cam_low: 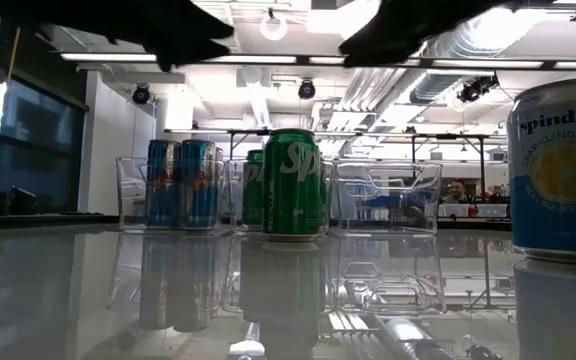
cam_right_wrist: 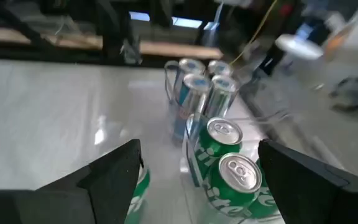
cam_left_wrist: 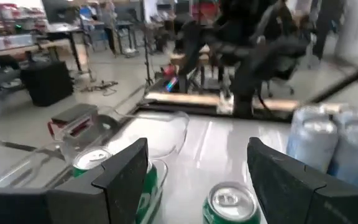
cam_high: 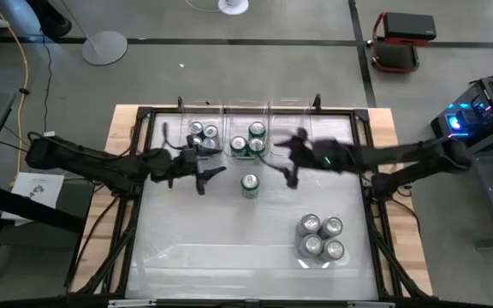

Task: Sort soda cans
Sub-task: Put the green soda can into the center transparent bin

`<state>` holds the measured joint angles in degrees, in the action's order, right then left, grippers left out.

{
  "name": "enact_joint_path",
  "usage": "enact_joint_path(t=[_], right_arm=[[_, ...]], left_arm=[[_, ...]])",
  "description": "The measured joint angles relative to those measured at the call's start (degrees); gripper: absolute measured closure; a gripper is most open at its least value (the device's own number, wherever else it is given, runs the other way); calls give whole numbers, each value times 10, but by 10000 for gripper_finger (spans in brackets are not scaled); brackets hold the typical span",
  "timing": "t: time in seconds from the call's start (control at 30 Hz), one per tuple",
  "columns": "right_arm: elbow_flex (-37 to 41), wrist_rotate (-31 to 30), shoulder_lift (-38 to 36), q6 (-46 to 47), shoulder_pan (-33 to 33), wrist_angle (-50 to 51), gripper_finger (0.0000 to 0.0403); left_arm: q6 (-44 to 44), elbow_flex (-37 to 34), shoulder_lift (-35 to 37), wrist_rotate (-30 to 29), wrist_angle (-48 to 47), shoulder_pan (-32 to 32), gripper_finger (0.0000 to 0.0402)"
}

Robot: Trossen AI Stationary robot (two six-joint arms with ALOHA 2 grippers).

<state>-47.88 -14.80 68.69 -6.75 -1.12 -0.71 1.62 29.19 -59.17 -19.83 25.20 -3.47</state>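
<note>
Your left gripper and right gripper flank the green can, jaws wide, empty.

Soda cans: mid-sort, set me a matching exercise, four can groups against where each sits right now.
Things:
1. blue cans
2. lone green can
3. silver-grey cans
4. other green cans

Places:
A. inside the middle bin
B. on the open table, between the left claw and the right claw
C. inside the bin on the left arm's side
D. clustered on the table on the right arm's side, outside any bin

Pairs: 1-C, 2-B, 3-D, 4-A.
</note>
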Motion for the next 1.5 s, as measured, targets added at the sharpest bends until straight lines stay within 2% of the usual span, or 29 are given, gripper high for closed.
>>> enact_joint_path(t=[0.07, 0.17, 0.3, 0.37, 0.43, 0.5, 0.57, 0.67, 0.77, 0.87, 1.13, 1.23, 1.5], right_arm=[[44, -80, -28, 2, 50, -50, 89], [86, -194, -56, 12, 109, -104, 89], [113, -272, -66, 22, 157, -139, 89], [118, -294, -66, 22, 172, -145, 89], [123, -305, -63, 23, 179, -153, 89], [129, -308, -60, 23, 185, -155, 89], [134, -309, -57, 25, 191, -171, 89], [141, -311, -50, 25, 202, -176, 89], [141, -317, -43, 25, 213, -178, 89], [141, -327, -35, 24, 223, -180, 89], [141, -327, -19, 24, 231, -180, 89], [141, -327, -19, 22, 233, -180, 89], [141, -328, -19, 19, 233, -180, 89]], left_arm=[[-13, 24, -33, 40, -23, 13, 148], [-66, 96, -85, 80, -116, 26, 148], [-45, 183, -149, 74, -245, 27, 148], [-75, 215, -171, 74, -293, 23, 148], [-120, 237, -190, 103, -334, 19, 148], [-124, 254, -206, 153, -379, 16, 147], [-121, 267, -217, 178, -411, 7, 146], [-141, 275, -223, 169, -420, -12, 146], [-224, 274, -241, 146, -425, -27, 146], [-283, 274, -266, 147, -424, -30, 136], [-345, 286, -352, 181, -407, -16, 87], [-350, 299, -373, 160, -407, -8, 85], [-338, 306, -388, 11, -368, -25, 85]])
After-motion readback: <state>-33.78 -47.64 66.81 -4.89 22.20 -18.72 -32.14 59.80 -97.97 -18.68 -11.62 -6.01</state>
